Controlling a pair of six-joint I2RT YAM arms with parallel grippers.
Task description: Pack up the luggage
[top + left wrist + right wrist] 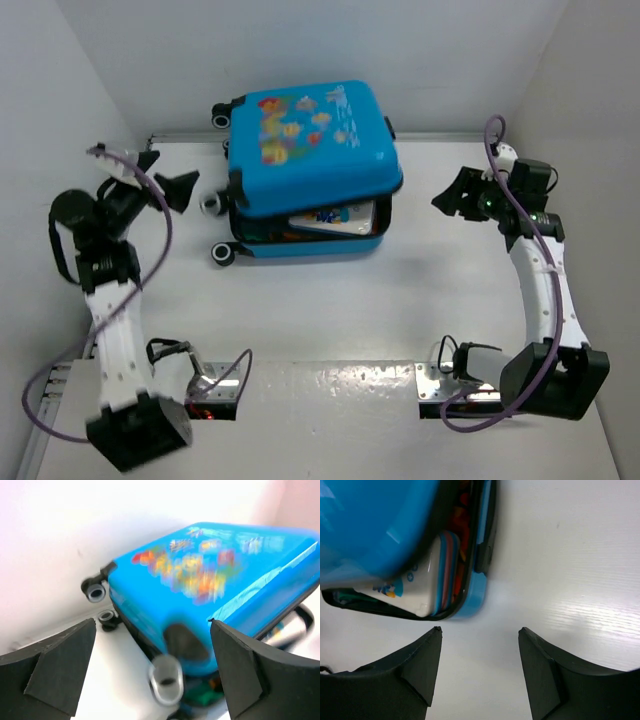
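Though the luggage point(300, 247) looks filled, its lid point(312, 145) is falling shut and needs zipping, with both my jaws open, holding nothing

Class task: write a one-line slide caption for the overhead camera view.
Blue fish-print suitcase with its lid ajar lies between the open left gripper and the open right gripper.

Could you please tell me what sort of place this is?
Probably a robot lab cell: plain white walls around a white table, left arm and right arm bolted on, one blue suitcase.
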